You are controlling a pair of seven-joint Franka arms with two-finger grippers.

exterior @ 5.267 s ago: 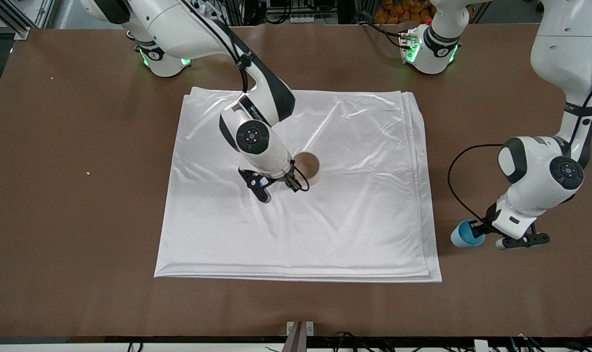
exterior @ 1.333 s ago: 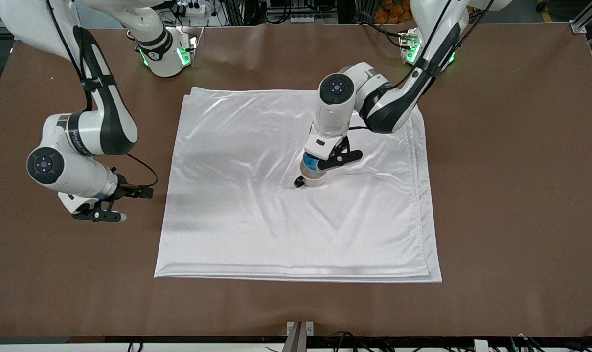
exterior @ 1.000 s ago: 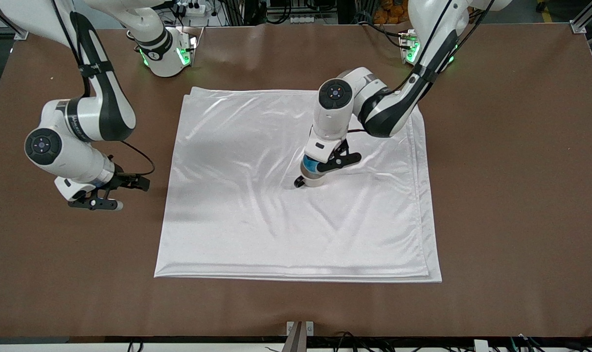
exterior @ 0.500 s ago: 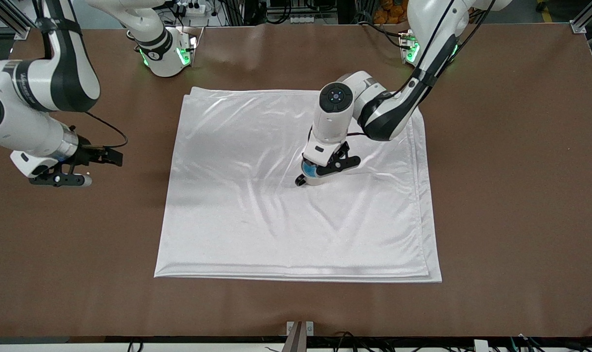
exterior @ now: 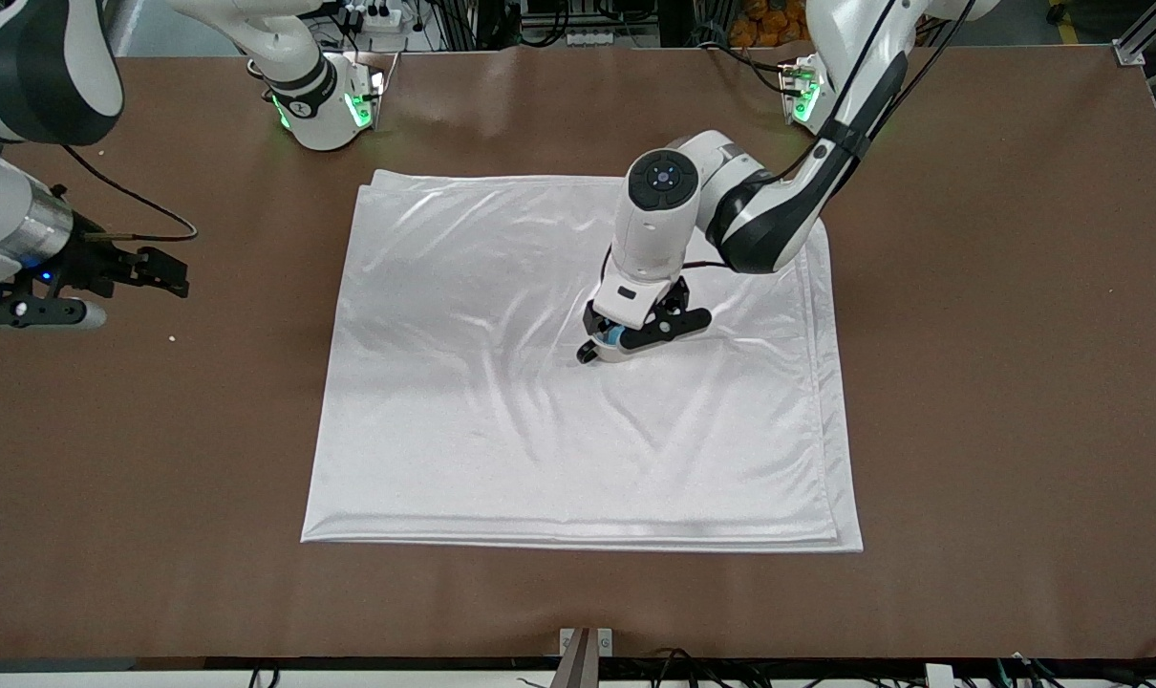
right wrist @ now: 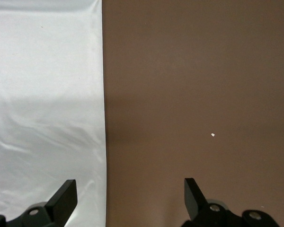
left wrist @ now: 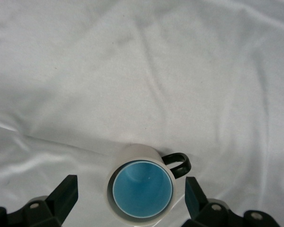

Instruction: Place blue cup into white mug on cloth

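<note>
- Your blue cup (left wrist: 142,189) sits inside the white mug (left wrist: 132,155), mid cloth (exterior: 502,430).
- Left gripper (exterior: 635,330) is over it, fingers wide, touching nothing.
- Right gripper (exterior: 110,287) waits wide open over bare table (exterior: 158,478), off the cloth's edge.

Brown table (exterior: 998,334); white cloth (exterior: 502,430) lies flat on it.

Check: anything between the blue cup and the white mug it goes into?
Nothing visible. The blue cup already sits inside the white mug on the cloth; the left gripper straddles it open. The right gripper waits over bare table.
</note>
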